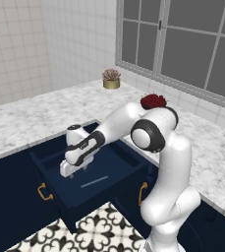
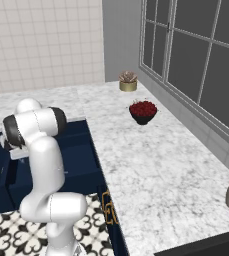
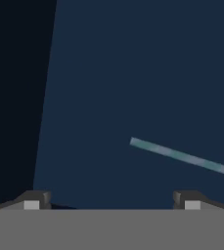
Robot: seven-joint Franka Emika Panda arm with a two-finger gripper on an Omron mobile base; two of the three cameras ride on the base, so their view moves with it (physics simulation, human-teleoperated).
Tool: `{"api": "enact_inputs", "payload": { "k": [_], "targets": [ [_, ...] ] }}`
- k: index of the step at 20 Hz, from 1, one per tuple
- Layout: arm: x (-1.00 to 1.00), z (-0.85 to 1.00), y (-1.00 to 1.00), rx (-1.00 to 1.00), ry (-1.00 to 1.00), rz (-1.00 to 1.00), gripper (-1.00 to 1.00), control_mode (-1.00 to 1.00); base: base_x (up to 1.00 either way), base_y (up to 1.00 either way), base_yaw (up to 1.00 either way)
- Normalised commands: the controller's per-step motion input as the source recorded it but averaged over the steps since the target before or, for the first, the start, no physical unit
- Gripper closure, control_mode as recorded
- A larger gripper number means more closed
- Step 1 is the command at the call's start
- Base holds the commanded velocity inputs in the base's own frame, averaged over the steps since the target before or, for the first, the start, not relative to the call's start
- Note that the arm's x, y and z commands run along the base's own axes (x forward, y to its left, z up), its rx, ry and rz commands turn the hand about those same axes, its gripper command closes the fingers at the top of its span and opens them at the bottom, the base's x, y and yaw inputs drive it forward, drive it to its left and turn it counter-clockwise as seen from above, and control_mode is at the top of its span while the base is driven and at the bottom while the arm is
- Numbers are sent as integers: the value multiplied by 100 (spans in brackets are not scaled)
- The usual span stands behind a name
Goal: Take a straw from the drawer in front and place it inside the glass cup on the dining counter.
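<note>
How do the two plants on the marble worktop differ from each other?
The plant near the corner is a pale pinkish-green rosette in a brass-coloured round pot; the red plant is a deep red bushy mound in a dark bowl. The first stands back by the wall, the second farther forward along the window side. Both are small and upright.

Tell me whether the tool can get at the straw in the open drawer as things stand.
Probably yes. The drawer is pulled out, the straw lies bare on its floor, and the open tool hangs just above, with nothing between them; it seems slightly off to one side.
</note>
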Motion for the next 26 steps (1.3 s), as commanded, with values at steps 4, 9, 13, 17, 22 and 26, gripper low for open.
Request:
{"api": "enact_inputs", "payload": {
  "k": [4,9,13,17,22,26],
  "targets": [
    [27,-23,-32,0,0,14,-100,-100,0,0,0],
    [23,-48,-13,0,0,19,-100,-100,0,0,0],
    [33,-56,-5,0,0,22,-100,-100,0,0,0],
    [12,-50,0,0,0,18,-100,-100,0,0,0],
    [-5,-26,-8,0,0,13,-100,-100,0,0,0],
    [-11,-6,-26,0,0,9,-100,-100,0,0,0]
  ]
}}
